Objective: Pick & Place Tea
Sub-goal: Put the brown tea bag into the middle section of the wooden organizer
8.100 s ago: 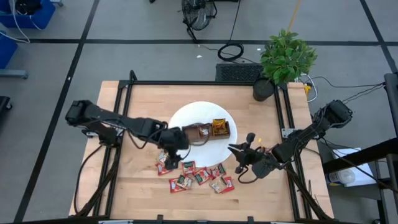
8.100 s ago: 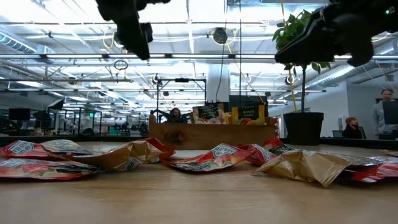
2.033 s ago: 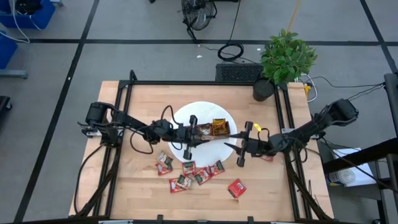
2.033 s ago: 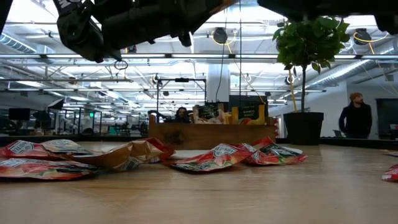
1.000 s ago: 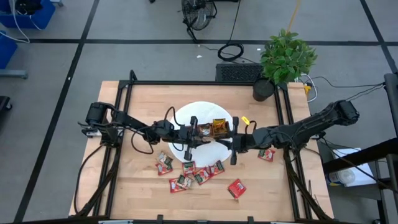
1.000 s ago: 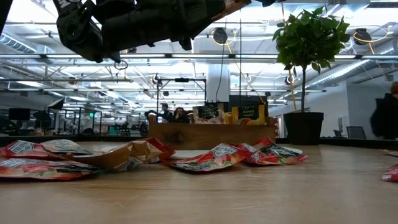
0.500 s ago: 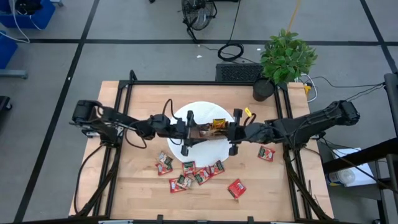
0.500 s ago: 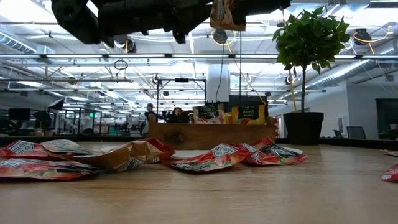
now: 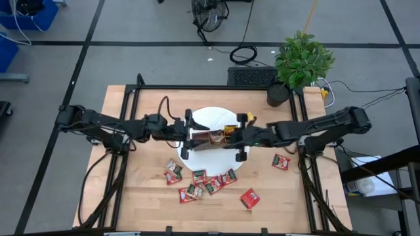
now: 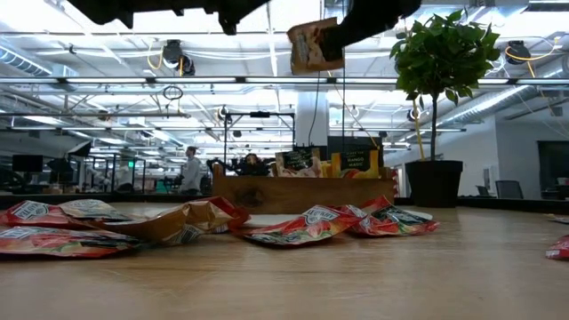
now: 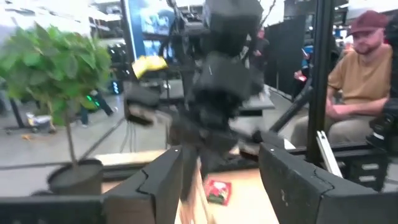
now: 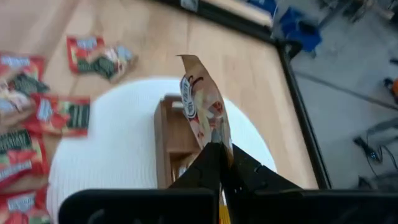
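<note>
A: Now, what does the right gripper (image 12: 219,148) hold?

B: Its fingers are pinched on a tan sachet (image 12: 202,109), hanging above the wooden tray (image 9: 211,139) on the white plate (image 9: 209,118), likely for a drop into a compartment.

A: The left gripper (image 11: 221,177)?

B: Spread wide, empty. The remaining sachets (image 9: 203,181) lie at six o'clock from the plate.

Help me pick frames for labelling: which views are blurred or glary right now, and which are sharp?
Left wrist view: motion-smeared, the right arm and plant soft. Low view: near sachets and tabletop slightly soft, bright ceiling lights behind dark silhouetted arms. Right wrist view: the tan sachet in the right gripper fairly crisp, table sachets softer. High view: evenly lit, sharp, the white plate bright.
</note>
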